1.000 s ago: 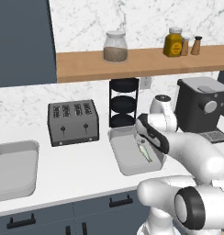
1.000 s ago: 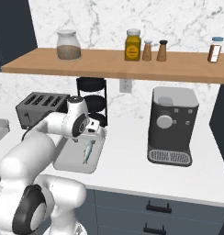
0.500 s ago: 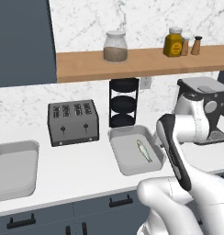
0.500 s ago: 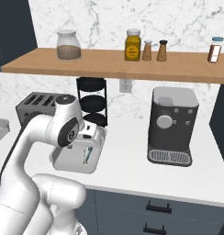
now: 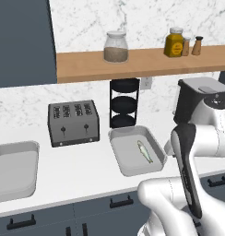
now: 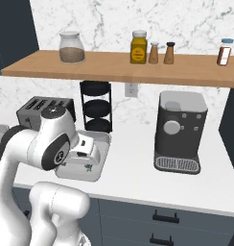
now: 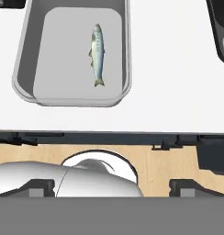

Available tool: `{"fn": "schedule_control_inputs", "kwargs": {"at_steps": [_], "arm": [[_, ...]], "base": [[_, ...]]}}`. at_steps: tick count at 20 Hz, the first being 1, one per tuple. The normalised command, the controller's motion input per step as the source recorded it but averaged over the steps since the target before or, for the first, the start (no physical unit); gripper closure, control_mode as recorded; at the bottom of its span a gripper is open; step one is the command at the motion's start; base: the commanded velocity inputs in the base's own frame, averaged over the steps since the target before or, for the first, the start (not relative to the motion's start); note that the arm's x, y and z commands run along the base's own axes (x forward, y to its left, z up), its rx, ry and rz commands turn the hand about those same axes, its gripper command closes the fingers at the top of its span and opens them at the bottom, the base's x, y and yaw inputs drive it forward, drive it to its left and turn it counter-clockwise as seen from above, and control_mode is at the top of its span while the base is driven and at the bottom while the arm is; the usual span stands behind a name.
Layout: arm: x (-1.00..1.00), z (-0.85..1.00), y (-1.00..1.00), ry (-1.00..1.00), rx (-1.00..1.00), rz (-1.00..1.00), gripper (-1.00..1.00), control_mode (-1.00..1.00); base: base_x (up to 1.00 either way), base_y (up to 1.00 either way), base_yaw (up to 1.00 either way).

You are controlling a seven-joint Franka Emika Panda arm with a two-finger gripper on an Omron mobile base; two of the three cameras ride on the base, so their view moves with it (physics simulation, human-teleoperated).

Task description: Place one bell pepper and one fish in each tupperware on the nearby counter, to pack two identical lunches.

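Two tupperware trays (image 5: pixel 135 156) (image 5: pixel 13 168), one fish (image 7: pixel 98 53) in the right one, one toaster (image 5: pixel 73 122), pincer (image 7: pixel 112 187) wide open, empty.

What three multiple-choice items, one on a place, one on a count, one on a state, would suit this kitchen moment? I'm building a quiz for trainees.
1. Where does the fish lie?
A. in the tupperware by the black tiered rack
B. on the toaster
C. on the shelf

2. How many slots are on top of the toaster?
A. two
B. four
C. six

3. How do the gripper's jaws stand?
A. shut on the fish
B. shut, empty
C. open, empty

Key: 1 A, the fish rests on that tray's floor; 2 B, four slots show in a row; 3 C, the fingertips stand wide apart with nothing between them.
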Motion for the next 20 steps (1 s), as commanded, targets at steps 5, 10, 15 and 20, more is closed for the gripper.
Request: {"fn": "schedule_control_inputs", "kwargs": {"at_steps": [5, 10, 15, 20], "arm": [[0.0, 0.0, 0.0, 0.0, 0.0, 0.0, -1.0, -1.0], [-0.01, 0.0, 0.0, 0.0, 0.0, 0.0, -1.0, 1.0], [0.0, 0.0, 0.0, 0.0, 0.0, 0.0, -1.0, 1.0], [0.0, 0.0, 0.0, 0.0, 0.0, 0.0, -1.0, 1.0]], "base": [[0.0, 0.0, 0.0], [-0.37, -0.1, -0.01], [-1.0, -0.73, -0.21], [-0.84, -0.93, -0.37]]}}
